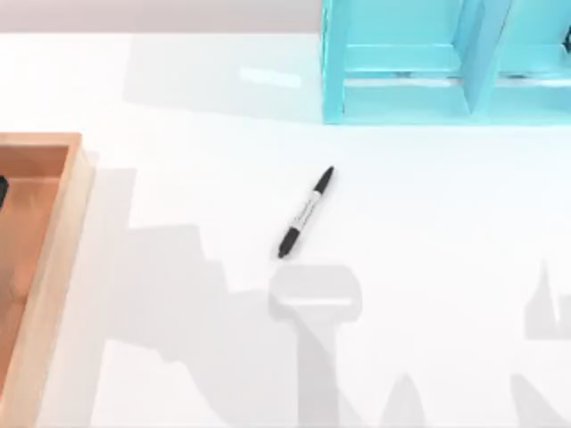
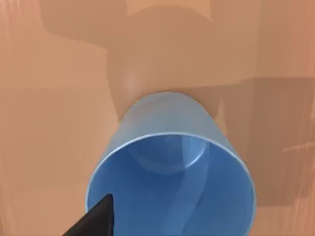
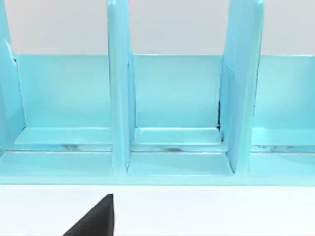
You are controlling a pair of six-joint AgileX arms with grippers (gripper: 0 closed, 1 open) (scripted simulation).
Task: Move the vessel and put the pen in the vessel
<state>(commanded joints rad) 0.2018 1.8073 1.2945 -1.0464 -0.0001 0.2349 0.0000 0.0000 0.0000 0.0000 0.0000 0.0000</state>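
Fingers first: one black fingertip (image 2: 96, 219) of the left arm pokes in at the edge of the left wrist view, right at the open rim of the blue cup (image 2: 172, 172), and its partner is out of frame, so I cannot tell whether the left fingers are open, closed or gripping the cup. The cup stands upright on the brown floor of the wooden tray (image 1: 53, 232), its mouth facing the wrist camera. From above, that tray sits at the left edge of the white surface (image 1: 178, 134).

On the right arm it is the same story — a single black fingertip (image 3: 93, 219) shows low in the right wrist view, above bare white surface, and I cannot tell how those fingers are set. It faces the turquoise shelf (image 3: 167, 108), looking into compartments split by upright dividers.

The pen (image 1: 306, 212) lies flat near the middle of the surface, slanted, one black end toward the shelf and the other toward the near edge. It is well apart from the tray and from the shelf, which stands at the far right.
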